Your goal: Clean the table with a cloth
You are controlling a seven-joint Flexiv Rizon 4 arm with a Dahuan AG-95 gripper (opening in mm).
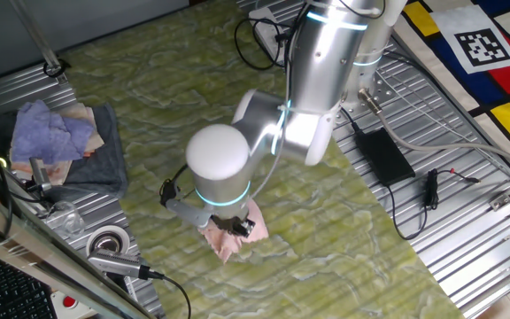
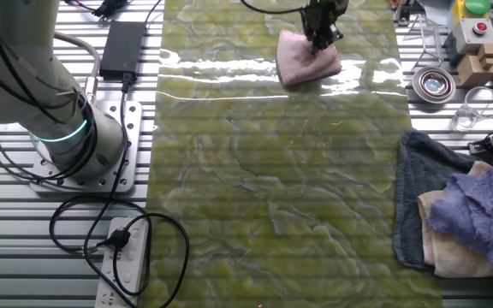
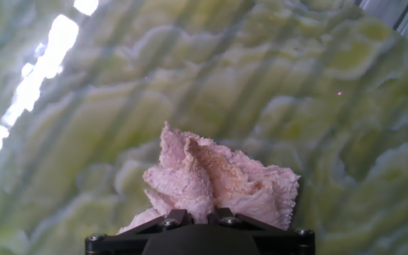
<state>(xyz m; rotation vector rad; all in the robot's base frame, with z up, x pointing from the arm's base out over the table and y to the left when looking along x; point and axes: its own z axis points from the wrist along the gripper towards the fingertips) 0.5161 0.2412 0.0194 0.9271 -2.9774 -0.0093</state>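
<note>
Gripper [image 3: 197, 216] jaws pinched tight on bunched pink cloth [image 3: 214, 185], pressed down onto marbled table [image 3: 275, 92].

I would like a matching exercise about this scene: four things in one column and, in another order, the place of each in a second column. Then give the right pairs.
Things:
1. pink cloth
2. lavender cloth
3. black power brick
4. white power strip

Places:
A. on the ribbed metal by the arm's base, plugs in it
B. on the marbled table, under the gripper
C. on top of the pile with the dark grey towel
D. on the ribbed metal beside the table's far end

Pairs: 1-B, 2-C, 3-D, 4-A
</note>
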